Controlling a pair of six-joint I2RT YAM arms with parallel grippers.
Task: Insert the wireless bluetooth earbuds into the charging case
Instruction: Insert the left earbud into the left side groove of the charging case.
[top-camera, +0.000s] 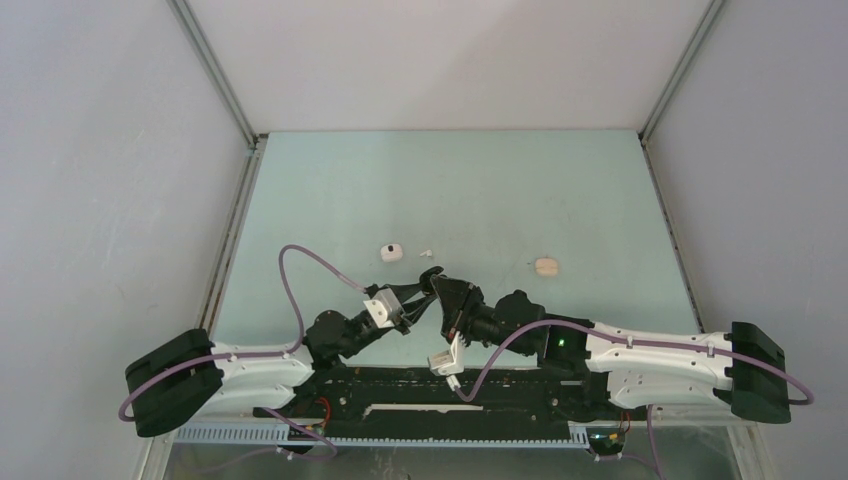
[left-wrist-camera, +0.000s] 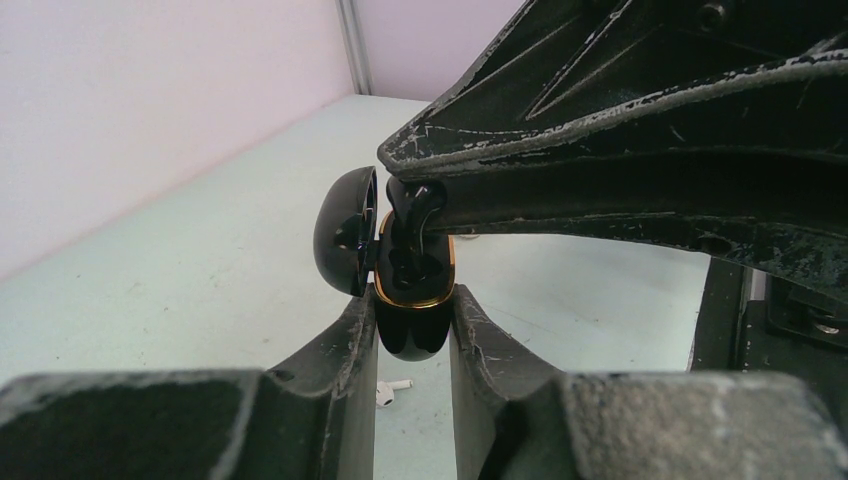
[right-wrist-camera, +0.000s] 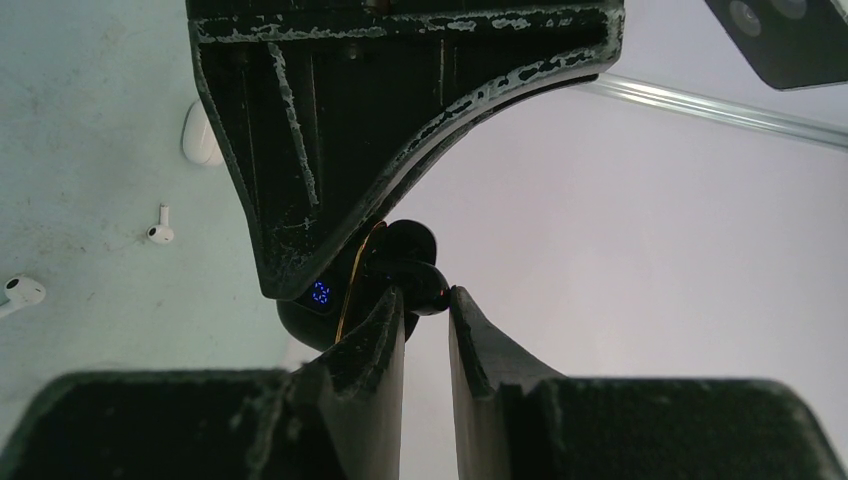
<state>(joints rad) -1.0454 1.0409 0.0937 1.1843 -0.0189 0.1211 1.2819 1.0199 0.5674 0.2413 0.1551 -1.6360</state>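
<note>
My left gripper (left-wrist-camera: 412, 302) is shut on a glossy black charging case (left-wrist-camera: 410, 325) with a gold rim. Its lid (left-wrist-camera: 345, 232) hangs open to the left. My right gripper (right-wrist-camera: 427, 298) is shut on a black earbud (right-wrist-camera: 428, 284), seen from the left wrist as the black earbud (left-wrist-camera: 414, 206) standing at the case's open mouth, its lower end inside the rim. A blue light (right-wrist-camera: 320, 293) glows on the case. In the top view both grippers meet above the near middle of the table, left gripper (top-camera: 422, 292) against right gripper (top-camera: 441, 287).
A white earbud (top-camera: 426, 253) lies on the green table beside a small white case (top-camera: 391, 252). A pale case (top-camera: 546, 266) sits to the right. The right wrist view shows two white earbuds (right-wrist-camera: 160, 230) (right-wrist-camera: 20, 292) on the table.
</note>
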